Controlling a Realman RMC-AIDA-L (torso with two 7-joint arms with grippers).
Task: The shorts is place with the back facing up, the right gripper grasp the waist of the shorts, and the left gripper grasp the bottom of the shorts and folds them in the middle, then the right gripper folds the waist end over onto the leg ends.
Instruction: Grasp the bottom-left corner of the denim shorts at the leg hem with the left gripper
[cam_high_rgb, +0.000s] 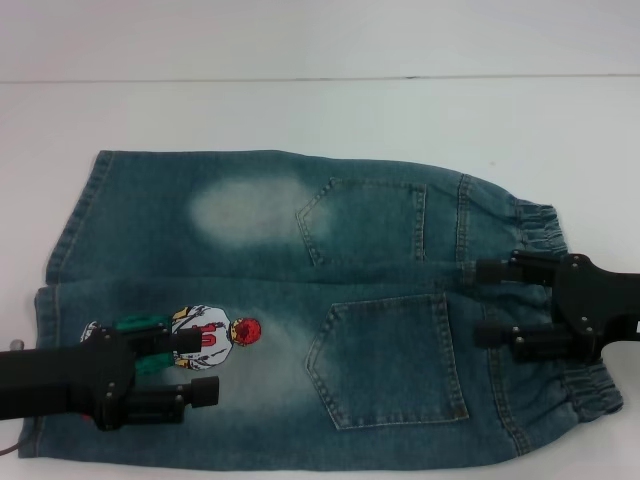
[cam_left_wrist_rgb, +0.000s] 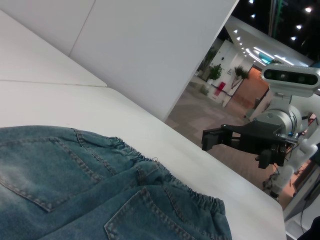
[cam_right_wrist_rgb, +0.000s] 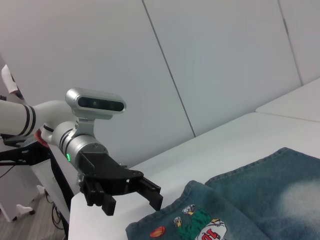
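Observation:
Blue denim shorts (cam_high_rgb: 380, 240) lie flat on the white table (cam_high_rgb: 300, 110), back pockets up. The elastic waist (cam_high_rgb: 545, 232) is on the right and the leg ends (cam_high_rgb: 70, 240) on the left. A cartoon patch (cam_high_rgb: 215, 325) marks the near leg. My left gripper (cam_high_rgb: 208, 365) hovers open over that near leg end, beside the patch. My right gripper (cam_high_rgb: 480, 302) hovers open over the waist, nothing between its fingers. The left wrist view shows the shorts (cam_left_wrist_rgb: 75, 185) and the right gripper (cam_left_wrist_rgb: 212, 139) above the table. The right wrist view shows the shorts (cam_right_wrist_rgb: 260, 200) and the left gripper (cam_right_wrist_rgb: 132, 195).
The table's far edge (cam_high_rgb: 320, 78) meets a white wall. Bare table (cam_high_rgb: 590, 150) surrounds the shorts behind and to the right. The table's side edge (cam_left_wrist_rgb: 225, 172) drops off beyond the waist. The other arm's wrist camera (cam_right_wrist_rgb: 95, 102) shows in each wrist view.

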